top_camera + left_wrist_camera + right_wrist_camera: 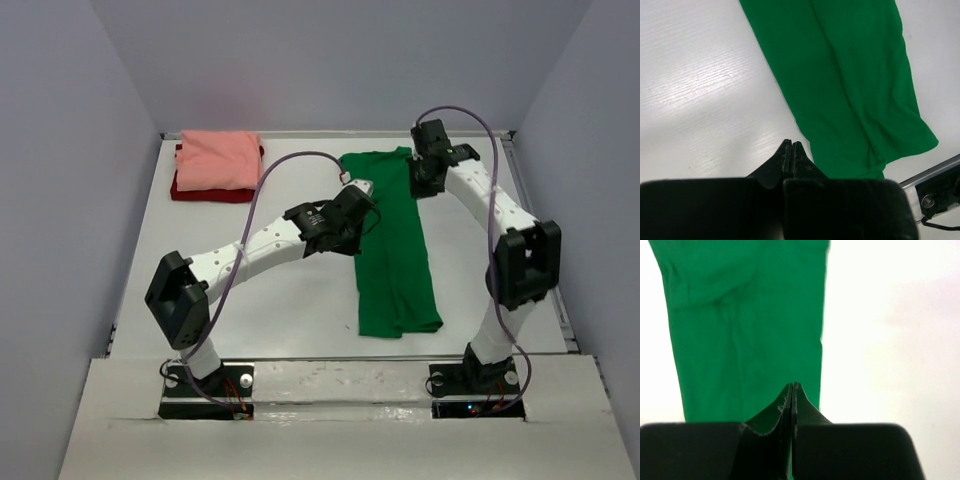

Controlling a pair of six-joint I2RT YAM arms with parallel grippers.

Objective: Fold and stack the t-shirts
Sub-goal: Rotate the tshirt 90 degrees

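Green t-shirt (395,250): you will find it on the right half of the bench (290,300), folded lengthwise into 1 long strip that runs from the far edge toward the near edge. A short sleeve sticks out to the left at its far end.
Salmon pink t-shirt (218,160): it lies folded in the far left corner of the bench, well apart from the green one.
Dark red t-shirt (205,192): it sits directly under the pink one. You see only its near edge and a strip at the left.
Left gripper (362,220): it reaches across to the left edge of the green strip, about halfway along. Your left wrist view shows its jaws (791,146) pressed together with nothing between them. The tips sit over bare bench (700,90), just beside the edge of the green cloth (850,90).
Right gripper (422,185): it hangs over the far part of the green strip, near the right edge. Your right wrist view shows its jaws (792,386) pressed together with nothing pinched. The tips sit over the green cloth (745,330), close to where it meets the bench (890,340).
Contact: neither set of tips touches the cloth or the bench.
Creases: the green strip shows soft lengthwise folds in both wrist views.
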